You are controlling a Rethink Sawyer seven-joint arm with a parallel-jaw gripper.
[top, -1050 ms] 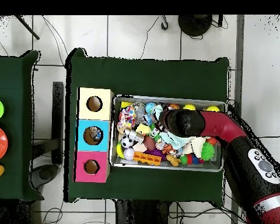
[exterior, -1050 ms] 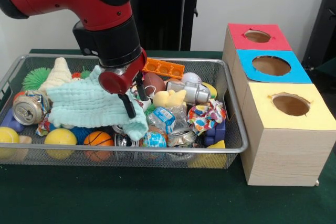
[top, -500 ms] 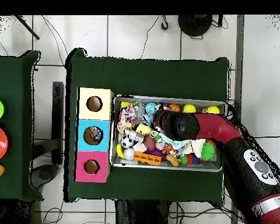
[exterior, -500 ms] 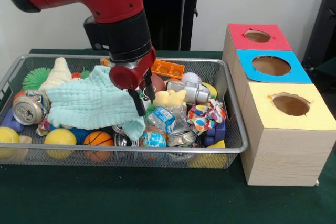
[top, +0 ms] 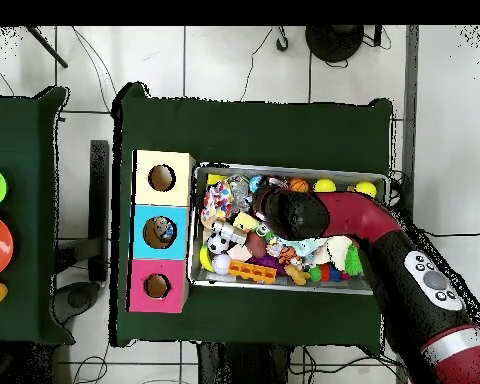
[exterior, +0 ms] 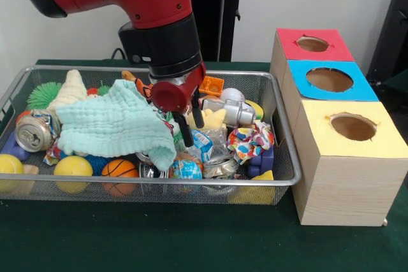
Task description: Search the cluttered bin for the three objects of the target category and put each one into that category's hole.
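Note:
The wire bin (exterior: pixel 191 183) is packed with clutter. My gripper (exterior: pixel 192 128) hangs open over its middle, fingertips just above a crumpled plastic bottle (exterior: pixel 204 145) and next to a yellow plush (exterior: pixel 214 118); nothing is between the fingers. A mint green cloth (exterior: pixel 108 125) lies draped over the bin's left half, its edge beside the gripper. A crushed can (exterior: pixel 35 132) sits at the left end, and more crushed cans (exterior: pixel 220 167) lie by the front wall. In the overhead view the arm's head (top: pixel 284 210) covers the gripper above the bin (top: pixel 284 168).
Three boxes with round holes stand beside the bin: red (exterior: pixel 312 44), blue (exterior: pixel 329 79), yellow (exterior: pixel 352 127). Also in the bin: a silver toy (exterior: pixel 233 111), a colourful cloth (exterior: pixel 250 139), a small basketball (exterior: pixel 119 169), a yellow ball (exterior: pixel 72 166), an orange tray (exterior: pixel 212 85).
The gripper has moved steadily toward the boxes' side, from over the green cloth to the bottle and yellow plush. It stays open, and the cloth stays in the bin.

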